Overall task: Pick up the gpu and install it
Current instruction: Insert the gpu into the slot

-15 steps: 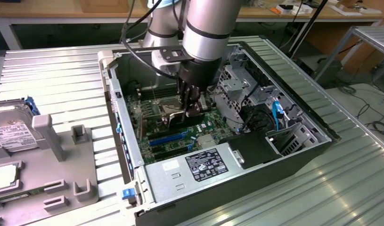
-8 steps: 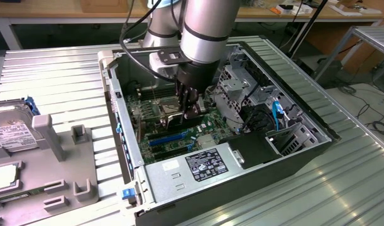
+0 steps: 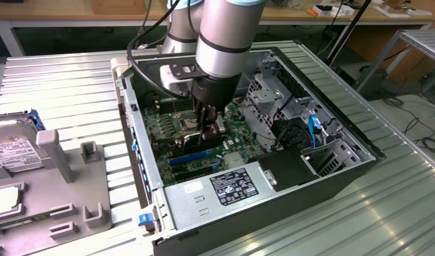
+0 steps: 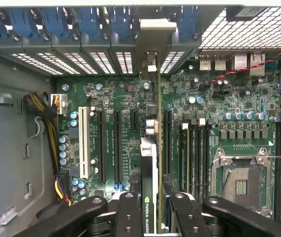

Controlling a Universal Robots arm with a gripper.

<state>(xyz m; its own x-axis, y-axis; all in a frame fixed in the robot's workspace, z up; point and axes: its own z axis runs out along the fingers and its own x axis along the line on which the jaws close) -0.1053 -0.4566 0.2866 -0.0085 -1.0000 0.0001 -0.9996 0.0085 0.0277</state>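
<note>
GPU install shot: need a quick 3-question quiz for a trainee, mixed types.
1. True or false: the gripper is shut on the gpu, which it holds edge-on.
2. Relative to the open case, the hard drive lies: A) inside it; B) outside it, toward the exterior view's left; C) on top of it.
3. Short answer: which green board lies beneath the held card?

Key:
1. True.
2. B.
3. The motherboard.
</note>
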